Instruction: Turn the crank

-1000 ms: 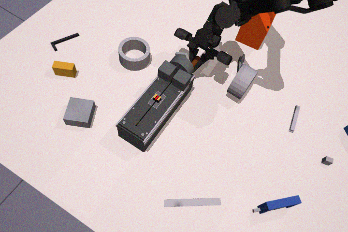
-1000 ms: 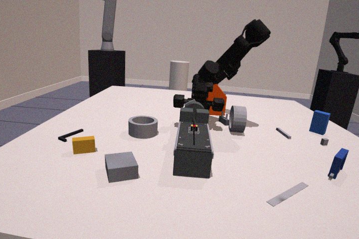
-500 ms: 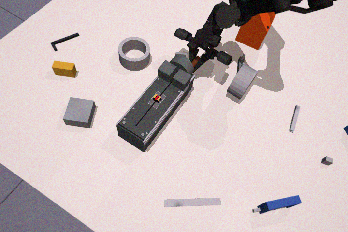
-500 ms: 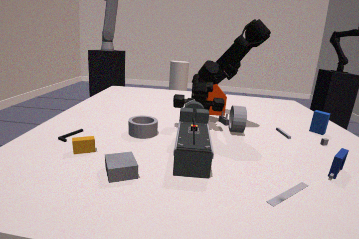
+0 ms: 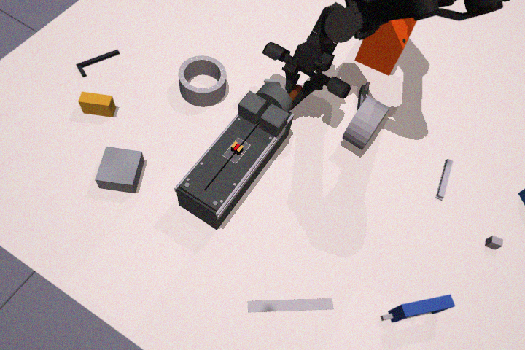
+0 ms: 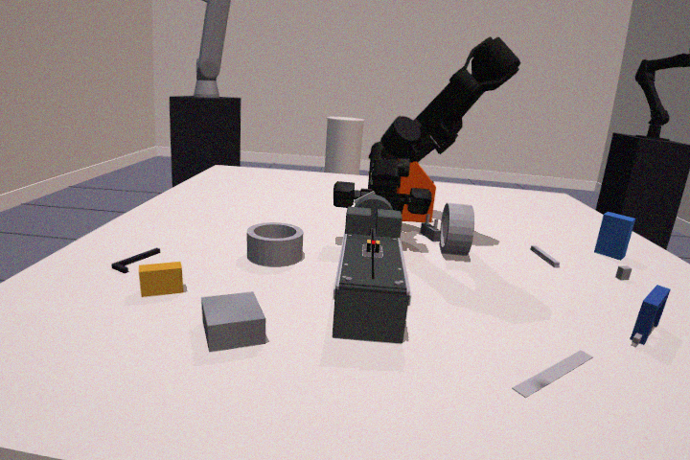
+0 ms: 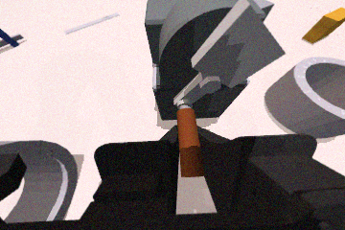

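The dark grey machine (image 5: pixel 217 165) (image 6: pixel 370 314) has a slot along its top. Its red pointer (image 5: pixel 236 147) (image 6: pixel 373 242) sits between two brass marks (image 5: pixel 240 148) (image 6: pixel 378 242) and looks about level with them; a very small offset cannot be told. The crank's orange-brown handle (image 5: pixel 297 91) (image 7: pixel 188 126) sticks out at the machine's far end, beside the round grey housing (image 5: pixel 274 94). My gripper (image 5: pixel 294 95) (image 7: pixel 184 128) is shut on the handle, one finger on each side. In the exterior view the fingertips are hidden behind the machine.
A grey ring (image 5: pixel 202 97) (image 6: pixel 274 252) stands left of the machine, and a grey curved piece (image 5: pixel 365 123) (image 6: pixel 457 228) right of the gripper. An orange block (image 5: pixel 380 51) is behind the arm. A grey block (image 5: pixel 120 167) and a yellow block (image 5: pixel 95 105) lie left.
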Robot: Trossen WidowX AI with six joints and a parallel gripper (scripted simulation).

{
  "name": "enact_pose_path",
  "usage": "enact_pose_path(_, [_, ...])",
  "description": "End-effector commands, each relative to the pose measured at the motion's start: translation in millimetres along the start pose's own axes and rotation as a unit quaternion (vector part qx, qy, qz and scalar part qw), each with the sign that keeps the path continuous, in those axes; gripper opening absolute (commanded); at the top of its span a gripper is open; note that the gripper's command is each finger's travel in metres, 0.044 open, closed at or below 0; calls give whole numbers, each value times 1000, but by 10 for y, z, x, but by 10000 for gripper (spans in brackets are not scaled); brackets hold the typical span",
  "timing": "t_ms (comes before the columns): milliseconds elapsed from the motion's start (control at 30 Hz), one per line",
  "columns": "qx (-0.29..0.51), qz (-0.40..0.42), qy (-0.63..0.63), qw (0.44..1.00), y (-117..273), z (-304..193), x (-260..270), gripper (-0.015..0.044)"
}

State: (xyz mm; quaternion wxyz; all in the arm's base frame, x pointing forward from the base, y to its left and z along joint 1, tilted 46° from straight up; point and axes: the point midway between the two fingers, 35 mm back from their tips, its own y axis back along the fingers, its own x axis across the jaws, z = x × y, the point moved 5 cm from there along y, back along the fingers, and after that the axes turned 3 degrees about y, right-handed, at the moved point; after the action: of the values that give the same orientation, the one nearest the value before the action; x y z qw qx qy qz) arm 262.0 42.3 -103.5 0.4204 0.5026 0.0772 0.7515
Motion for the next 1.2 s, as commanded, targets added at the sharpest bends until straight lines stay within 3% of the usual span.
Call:
enact_pose_path(0, [-1, 3, 1, 1000, 6, 4, 7, 0])
enact_pose_path(900, [0, 0, 0, 1000, 0, 0, 1, 0])
enact_pose_path(1167, [0, 0, 0, 1000, 0, 0, 1, 210])
